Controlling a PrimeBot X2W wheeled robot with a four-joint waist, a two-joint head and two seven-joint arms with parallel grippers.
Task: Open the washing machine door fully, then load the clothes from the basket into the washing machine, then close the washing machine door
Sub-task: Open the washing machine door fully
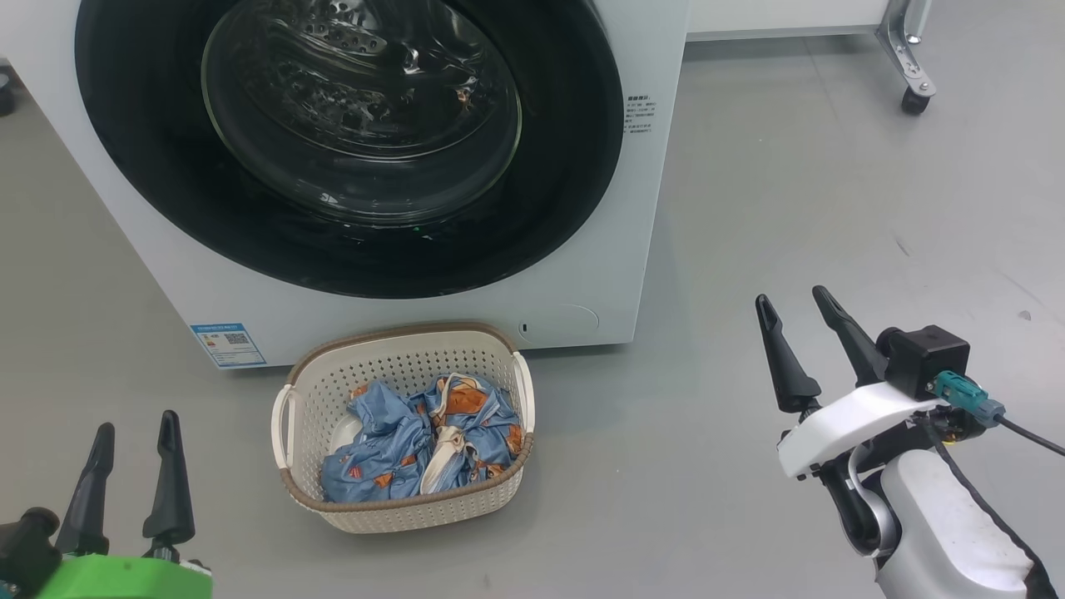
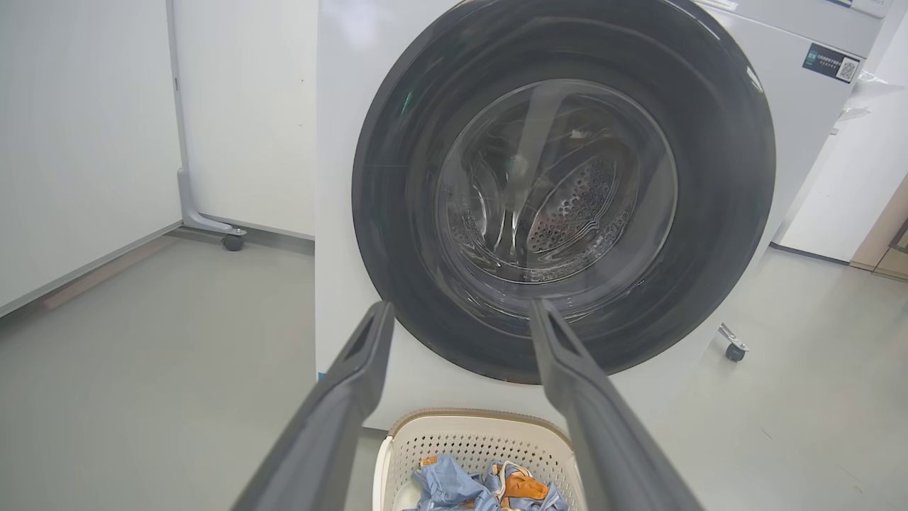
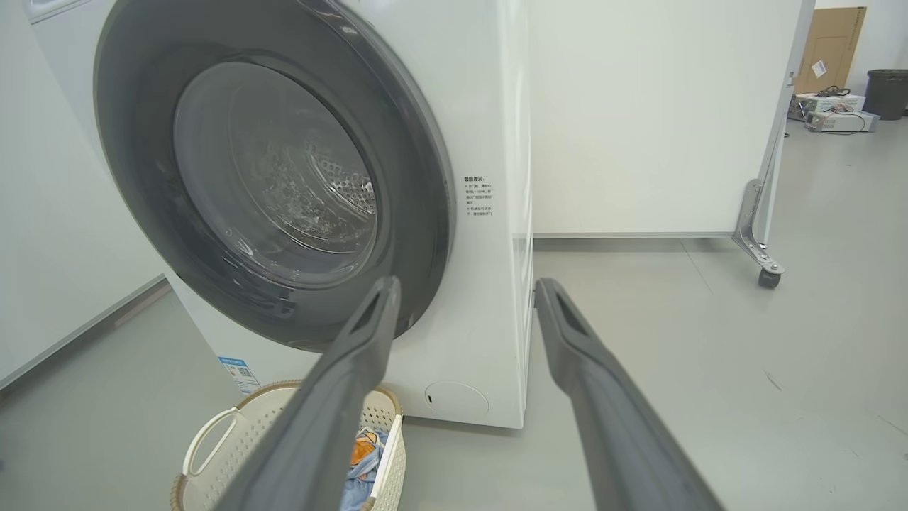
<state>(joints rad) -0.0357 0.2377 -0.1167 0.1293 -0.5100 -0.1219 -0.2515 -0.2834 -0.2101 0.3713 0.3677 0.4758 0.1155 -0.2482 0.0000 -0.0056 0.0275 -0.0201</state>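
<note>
The white washing machine (image 1: 582,274) stands ahead with its black-rimmed round door (image 1: 349,141) shut flat against the front; the steel drum shows through the glass. The cream basket (image 1: 399,358) sits on the floor right before the machine, holding the blue clothes with orange patches (image 1: 420,437). My left gripper (image 1: 137,428) hovers open at the lower left, left of the basket. My right gripper (image 1: 790,304) stands open at the right, well clear of the machine. Basket (image 2: 472,440) and clothes (image 2: 489,490) sit low in the left wrist view, the door (image 3: 269,170) and basket (image 3: 220,440) in the right wrist view.
Grey floor (image 1: 790,191) spreads to the right of the machine. A white partition on a metal caster foot (image 1: 911,79) stands at the back right. A blue label (image 1: 227,344) marks the machine's lower left corner. White walls flank the machine.
</note>
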